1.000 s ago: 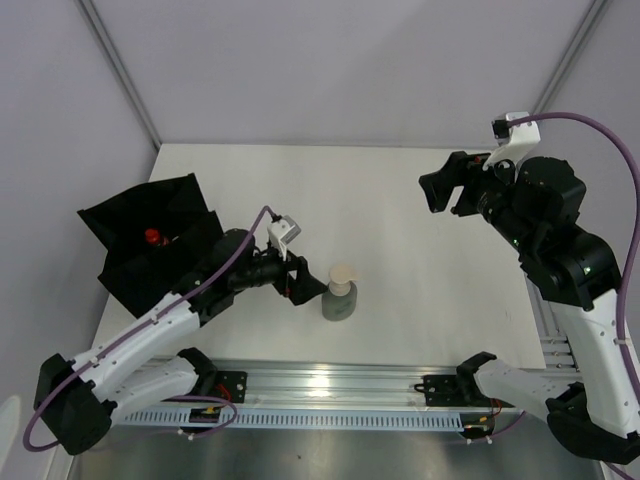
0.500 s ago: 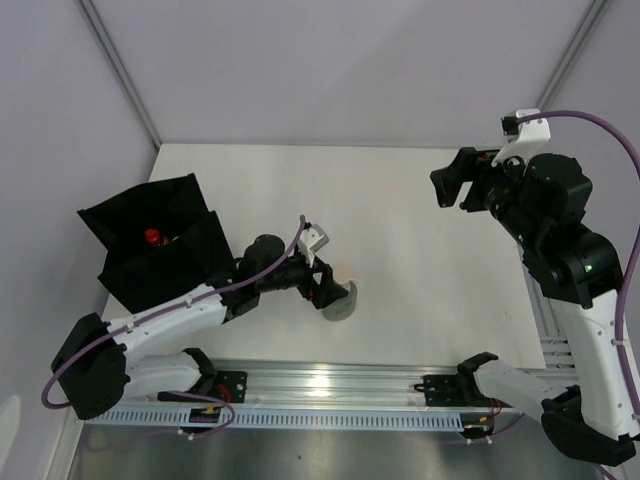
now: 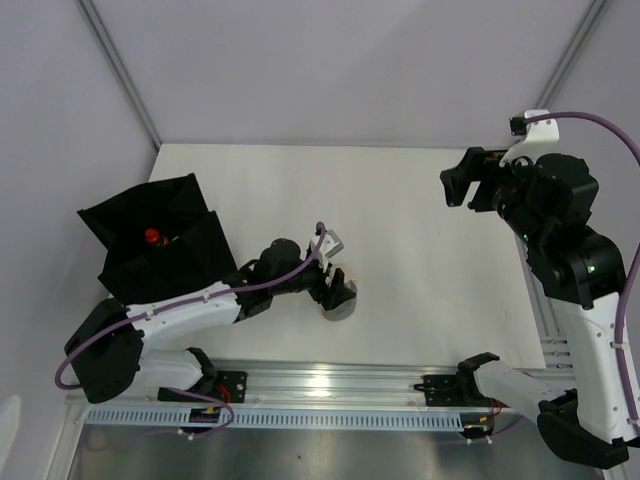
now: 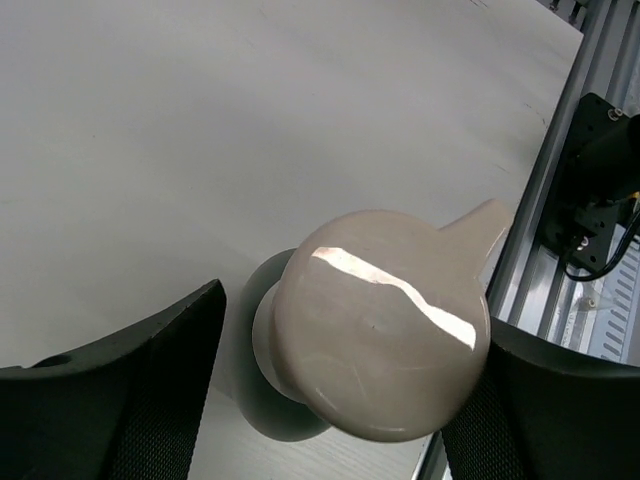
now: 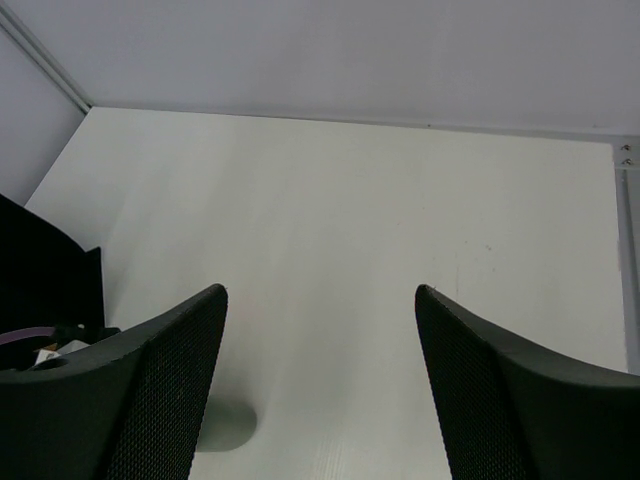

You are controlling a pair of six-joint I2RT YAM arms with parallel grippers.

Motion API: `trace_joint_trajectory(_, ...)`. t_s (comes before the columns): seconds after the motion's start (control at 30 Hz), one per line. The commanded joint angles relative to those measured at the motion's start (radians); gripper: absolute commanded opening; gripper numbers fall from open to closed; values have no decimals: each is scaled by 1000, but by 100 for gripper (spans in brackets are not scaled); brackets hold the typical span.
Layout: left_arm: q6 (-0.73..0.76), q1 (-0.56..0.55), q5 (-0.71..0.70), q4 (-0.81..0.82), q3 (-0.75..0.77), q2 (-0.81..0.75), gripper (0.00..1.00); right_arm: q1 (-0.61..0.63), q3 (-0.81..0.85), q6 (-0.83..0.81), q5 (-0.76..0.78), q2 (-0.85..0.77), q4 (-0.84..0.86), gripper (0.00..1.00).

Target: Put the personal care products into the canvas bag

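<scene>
Grey bottle [image 4: 380,350] upright between left end effector [image 4: 352,325] fingers [image 4: 120,390], one finger apart

The bag [image 3: 130,215] lies at the left edge of the table [image 3: 400,220], about midway back; a small bottle [image 3: 152,237] sits inside it; a pump bottle [image 4: 380,335] stands upright right of the bag, near the front middle, just behind the rail [image 3: 330,380]; the left gripper [image 3: 338,292] straddles that bottle, one finger on each side; the right gripper [image 3: 467,190] hangs above the far right, well apart from both.
</scene>
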Motion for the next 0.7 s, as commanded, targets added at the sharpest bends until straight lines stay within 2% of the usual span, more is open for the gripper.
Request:
trace_joint_trajectory(0.0, 41, -14, -34, 36, 68, 16, 79, -14, 6, -17, -12, -15, -7, 80)
trace_joint_trajectory(0.17, 60, -26, -69, 5, 96, 26, 71, -23, 3, -25, -19, -14, -12, 80)
trace_joint_trajectory(0.27, 64, -31, -74, -10, 102, 20, 62, -31, -3, -23, -25, -17, -10, 80)
trace_joint_trajectory(0.3, 69, -32, -81, -21, 113, 20, 53, -31, -3, -23, -27, -17, -10, 80)
trace_joint_trajectory(0.37, 70, -40, -97, -39, 125, 14, 41, -37, -7, -23, -33, -18, -9, 80)
trace_joint_trajectory(0.4, 69, -42, -110, -67, 137, 13, 30, -39, -7, -23, -35, -20, -9, 80)
trace_joint_trajectory(0.47, 69, -48, -140, -102, 151, -4, 20, -43, -11, -26, -36, -20, -9, 80)
trace_joint_trajectory(0.5, 66, -51, -161, -143, 167, -12, 10, -45, -12, -26, -38, -22, -12, 80)
trace_joint_trajectory(0.57, 61, -54, -219, -189, 206, -29, 1, -48, -17, -25, -41, -23, -7, 80)
trace_joint_trajectory(0.67, 46, -54, -336, -294, 263, -67, 0, -54, -23, -13, -53, -25, 8, 80)
